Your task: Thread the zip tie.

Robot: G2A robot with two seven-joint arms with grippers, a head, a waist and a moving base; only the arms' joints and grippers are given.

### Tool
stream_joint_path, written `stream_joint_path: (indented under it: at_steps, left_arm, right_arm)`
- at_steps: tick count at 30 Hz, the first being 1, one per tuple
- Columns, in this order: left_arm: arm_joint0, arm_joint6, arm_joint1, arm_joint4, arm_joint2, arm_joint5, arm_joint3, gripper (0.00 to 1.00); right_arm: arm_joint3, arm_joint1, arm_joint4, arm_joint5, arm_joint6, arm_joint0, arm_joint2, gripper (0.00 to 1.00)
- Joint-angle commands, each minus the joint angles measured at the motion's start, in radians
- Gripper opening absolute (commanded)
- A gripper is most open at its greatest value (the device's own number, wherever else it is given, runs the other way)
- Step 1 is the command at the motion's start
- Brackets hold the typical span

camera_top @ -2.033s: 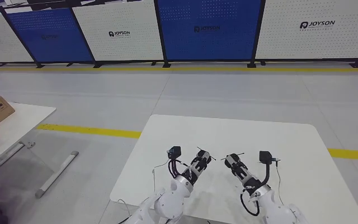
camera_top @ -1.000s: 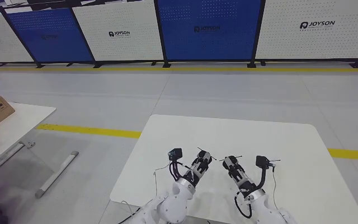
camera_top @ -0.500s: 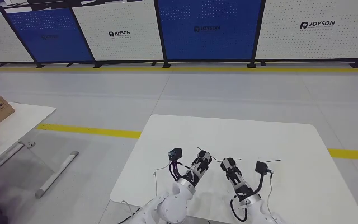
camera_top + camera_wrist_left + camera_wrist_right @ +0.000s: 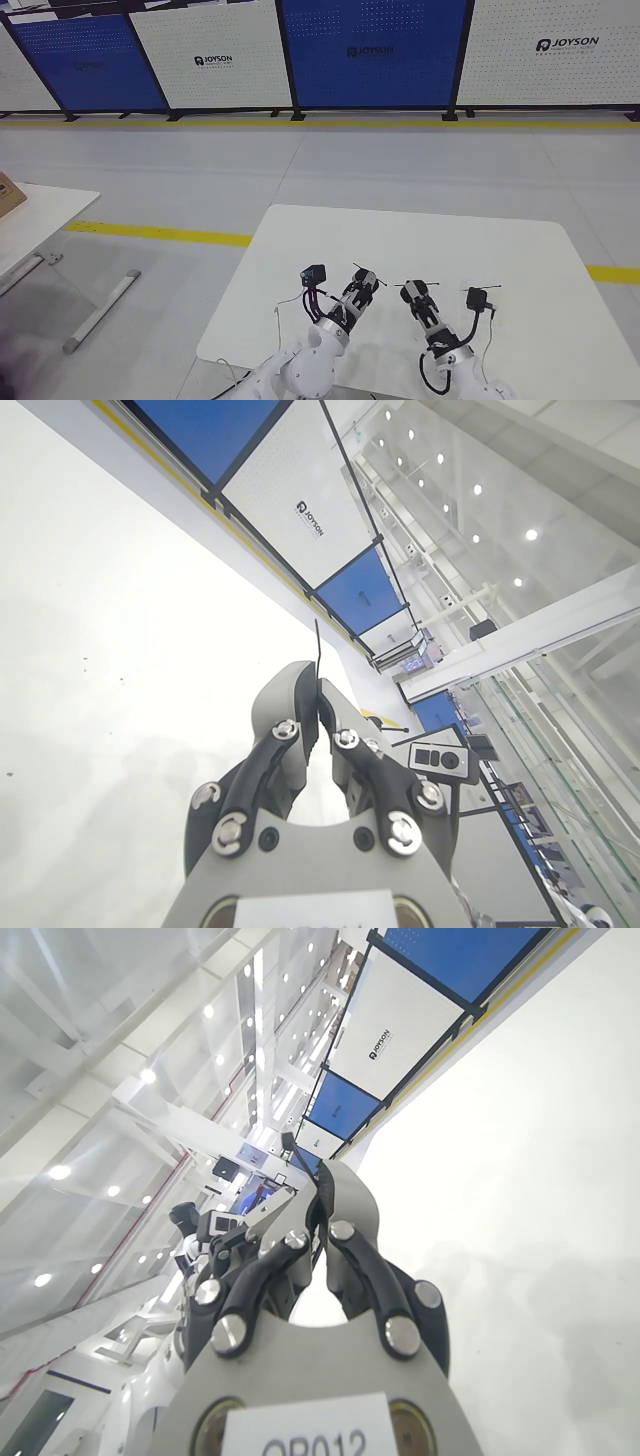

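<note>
Your left pincer is pressed together on the zip tie, whose thin tail sticks out past the fingertips. Your right pincer is pinched on the strap just below its head, which projects free. Both hover well above the worktop, side by side, near each other but apart. The tail lies to the left of the head with a gap between, so I judge you must bring the tail's long axis into line with the head's slot. I cannot tell how the strap runs between the pincers.
</note>
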Motion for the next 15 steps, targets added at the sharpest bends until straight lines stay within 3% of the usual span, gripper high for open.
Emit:
stream_joint_path:
  at_steps: [1, 7, 15]
  left_arm:
    - [0.0, 0.0, 0.0, 0.0, 0.0, 0.0, 0.0, 0.0]
    - [0.002, 0.003, -0.001, -0.011, -0.001, 0.004, 0.001, 0.0]
    - [0.013, 0.035, -0.013, -0.092, -0.009, 0.068, -0.025, 0.0]
  right_arm:
    - [-0.005, 0.001, 0.038, 0.027, 0.061, 0.005, 0.009, 0.0]
    - [-0.007, 0.001, 0.066, 0.038, 0.104, 0.011, 0.015, 0.0]
    - [-0.007, 0.001, 0.066, 0.038, 0.104, 0.011, 0.015, 0.0]
